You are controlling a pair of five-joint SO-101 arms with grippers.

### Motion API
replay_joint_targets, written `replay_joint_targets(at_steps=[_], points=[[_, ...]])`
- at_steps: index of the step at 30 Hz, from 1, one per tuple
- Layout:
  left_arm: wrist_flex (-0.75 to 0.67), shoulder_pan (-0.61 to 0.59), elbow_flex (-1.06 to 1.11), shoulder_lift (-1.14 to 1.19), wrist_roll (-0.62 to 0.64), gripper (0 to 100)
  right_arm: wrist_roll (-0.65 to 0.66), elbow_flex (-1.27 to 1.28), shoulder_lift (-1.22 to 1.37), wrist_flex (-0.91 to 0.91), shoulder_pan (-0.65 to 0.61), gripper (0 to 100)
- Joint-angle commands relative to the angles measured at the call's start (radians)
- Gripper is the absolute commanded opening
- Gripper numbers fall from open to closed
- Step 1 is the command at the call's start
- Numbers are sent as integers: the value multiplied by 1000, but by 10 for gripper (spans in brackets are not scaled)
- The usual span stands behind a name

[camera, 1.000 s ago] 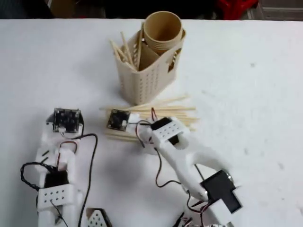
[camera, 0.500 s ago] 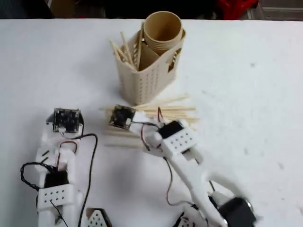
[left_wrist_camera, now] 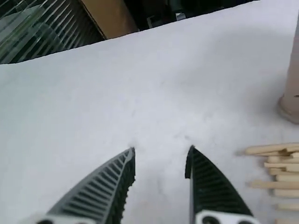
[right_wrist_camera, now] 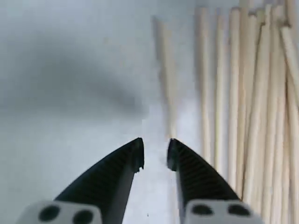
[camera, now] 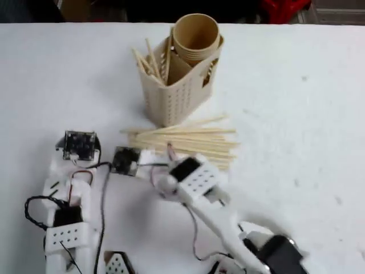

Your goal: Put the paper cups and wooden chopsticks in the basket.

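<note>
A cream perforated basket (camera: 174,94) stands at the table's back middle, with stacked paper cups (camera: 197,35) and several wooden chopsticks (camera: 149,60) upright in it. A pile of loose chopsticks (camera: 191,140) lies flat on the table just in front of the basket. My right gripper (right_wrist_camera: 155,154) hovers low over the table at the left end of that pile (right_wrist_camera: 243,102), open by a narrow gap with nothing in it; one chopstick (right_wrist_camera: 166,88) lies just ahead of its tips. My left gripper (left_wrist_camera: 160,156) stands open over bare table, with chopstick ends (left_wrist_camera: 275,172) off to one side.
The right arm (camera: 191,178) stretches from the front edge toward the pile, with the left arm (camera: 71,188) parked at the front left. Beside the left gripper stands the basket's base (left_wrist_camera: 292,93). White table (camera: 296,114) lies bare right of the basket.
The right arm has swung left and toward the front from over the chopstick pile, its wrist now at the pile's left end. The left arm has stayed still.
</note>
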Motion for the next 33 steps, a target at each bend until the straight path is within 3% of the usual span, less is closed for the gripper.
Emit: replay_joint_targets(at_steps=[1,10,18,29,33], points=[[3,-8,-3,-16,6,189,3,-133,117,-13,-16,161],[3,-12,-3,-16,6,189,-3,-221,326,-21,10,74],[3,-12,-3,-16,6,189,-8,-229,364,-10,97,17],[3,-10,-3,-16,6,189,-75,-135,-35,111,147,16],[3,-10,-3,-16,6,189,-209,-124,-275,143,159,16]])
